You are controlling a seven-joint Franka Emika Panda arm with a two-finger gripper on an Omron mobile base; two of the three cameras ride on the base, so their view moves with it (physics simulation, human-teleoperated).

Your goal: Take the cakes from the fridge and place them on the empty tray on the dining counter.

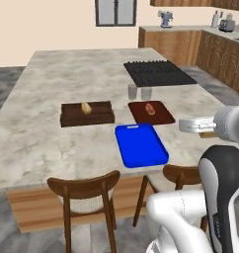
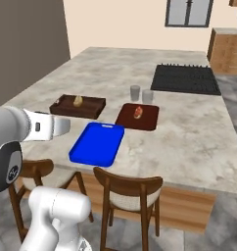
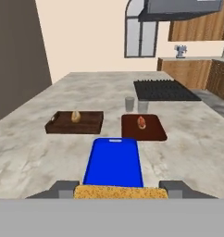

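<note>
A tan-yellow square cake (image 3: 121, 191) sits between my fingers (image 3: 63, 189), and my gripper (image 3: 121, 189) is shut on it. The gripper (image 1: 190, 126) hangs over the near edge of the dining counter (image 1: 37, 133), just right of the empty blue tray (image 1: 141, 146) and above its level. From the right the gripper (image 2: 61, 126) is left of the tray (image 2: 97, 143). In the hand view the tray (image 3: 115, 162) lies straight ahead, bare. I cannot tell whether the tall dark slab (image 2: 27, 44) at the far left is the fridge.
Behind the tray lie a dark wooden tray (image 1: 87, 114) with a bread roll (image 1: 86, 108) and a reddish board (image 1: 151, 112) with a sausage. Two grey cups (image 1: 139, 92) and a black cooktop (image 1: 158, 72) stand farther back. Two wooden chairs (image 1: 87, 190) line the near side.
</note>
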